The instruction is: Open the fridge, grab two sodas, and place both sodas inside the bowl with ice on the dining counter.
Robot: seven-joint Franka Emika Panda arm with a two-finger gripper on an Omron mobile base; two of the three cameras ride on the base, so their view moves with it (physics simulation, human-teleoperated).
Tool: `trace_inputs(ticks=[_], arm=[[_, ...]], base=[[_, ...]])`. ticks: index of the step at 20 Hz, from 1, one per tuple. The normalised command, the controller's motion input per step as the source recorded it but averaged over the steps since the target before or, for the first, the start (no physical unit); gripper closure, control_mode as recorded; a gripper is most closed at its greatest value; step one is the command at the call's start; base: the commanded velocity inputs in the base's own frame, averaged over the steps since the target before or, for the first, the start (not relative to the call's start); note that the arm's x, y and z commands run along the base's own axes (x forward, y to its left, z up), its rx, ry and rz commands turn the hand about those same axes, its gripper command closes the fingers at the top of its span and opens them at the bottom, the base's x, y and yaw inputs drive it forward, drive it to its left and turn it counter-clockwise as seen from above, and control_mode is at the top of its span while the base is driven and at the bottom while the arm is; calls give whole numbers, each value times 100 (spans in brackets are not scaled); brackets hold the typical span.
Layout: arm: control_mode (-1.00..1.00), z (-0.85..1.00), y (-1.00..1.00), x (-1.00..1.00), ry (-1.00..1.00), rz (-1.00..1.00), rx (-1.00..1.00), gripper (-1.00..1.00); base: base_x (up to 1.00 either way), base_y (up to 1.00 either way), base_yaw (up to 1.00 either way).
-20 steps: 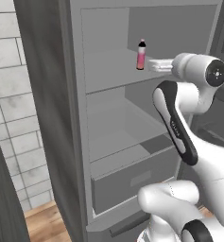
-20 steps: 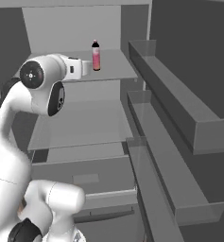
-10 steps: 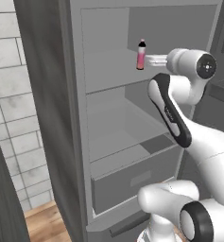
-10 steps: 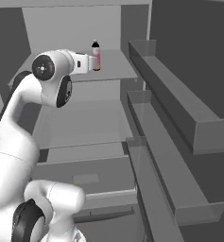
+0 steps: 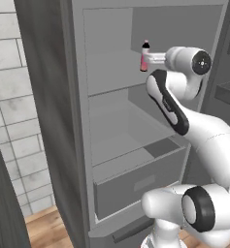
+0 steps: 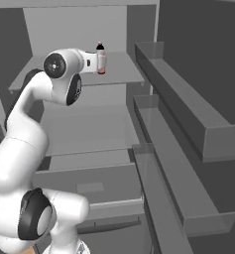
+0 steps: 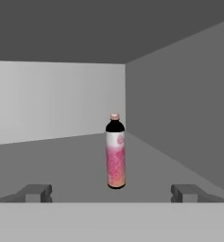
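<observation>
While our gripper (image 7: 111,193) stood spread wide, the pink bottle (image 7: 116,152) stood upright ahead on the fridge shelf (image 6: 120,74)

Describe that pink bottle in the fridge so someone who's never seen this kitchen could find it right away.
Look into the open grey fridge and go to its upper shelf. The pink bottle stands upright there, near the right inner wall, just ahead of the open gripper. It is slim, pale pink, dark at the neck.
</observation>
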Motion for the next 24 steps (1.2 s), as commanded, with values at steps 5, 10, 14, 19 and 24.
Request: trace_inputs(ticks=[5,10,14,19,24], arm=[[-100,0,-2,37,1,0,0,-100],[-100,0,0,35,4,0,0,-100],[-100,0,0,35,4,0,0,-100],[-100,0,-4,34,4,0,0,-100],[-100,0,-8,30,2,0,0,-100]], base=[[0,0,0],[0,0,0],[0,0,0],[0,0,0],[0,0,0]])
